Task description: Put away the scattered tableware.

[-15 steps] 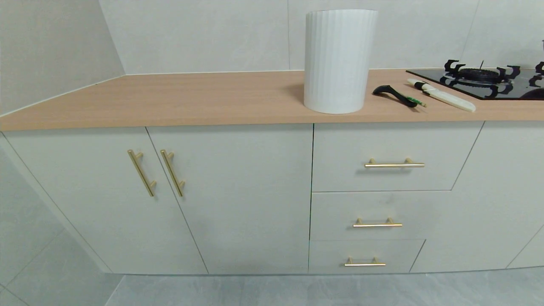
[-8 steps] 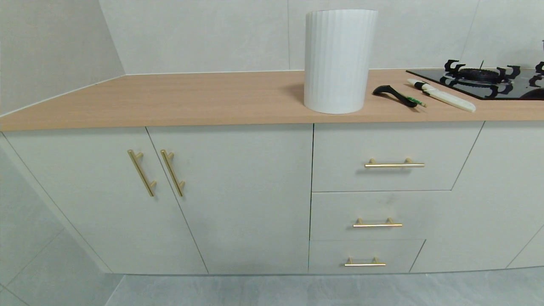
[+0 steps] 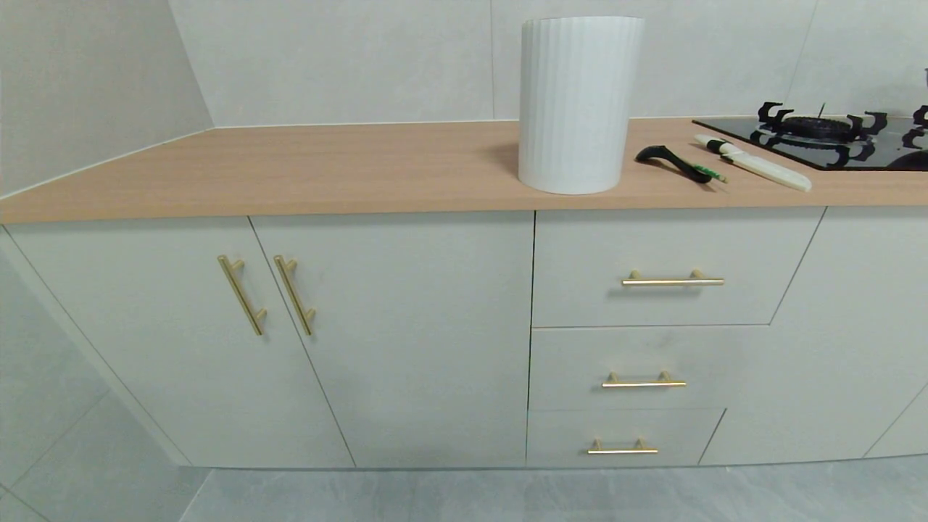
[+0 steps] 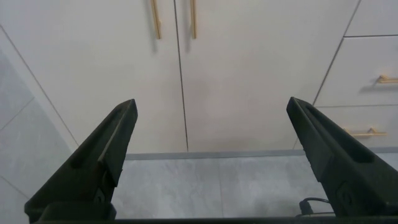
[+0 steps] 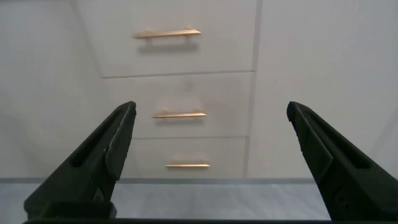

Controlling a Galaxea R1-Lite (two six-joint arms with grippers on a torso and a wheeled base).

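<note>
Low before the cupboard, left tool (image 4: 211, 106): its fingers stand wide apart with nothing between them. It faces the double doors (image 4: 180, 74) from below the surface, which you may read as a ready pose, not a reach.
Low before the drawers, right tool (image 5: 211, 107): also spread wide and empty, facing the drawer stack (image 5: 177, 74). No tableware lies near it.
Cabinet front: the doors are on the robot's left and three drawers (image 3: 673, 279) on its right, all shut.
Surface (image 3: 290, 167): a wooden top that carries every item of the task toward its right end.
White ribbed container (image 3: 573, 105): it stands upright near the front edge, above the seam between doors and drawers. Its inside is hidden. Its place beside the loose items suggests it is their holder.
Black-handled utensil (image 3: 670, 161): it lies flat just right of the container, handle end toward it.
White knife (image 3: 754, 163): it lies flat and slanted just beyond the utensil, near the hob (image 3: 819, 138). You cannot tell whether the two touch.
Next step, as a judgement: raise the right tool to the utensil first, because it lies closest to the container.
</note>
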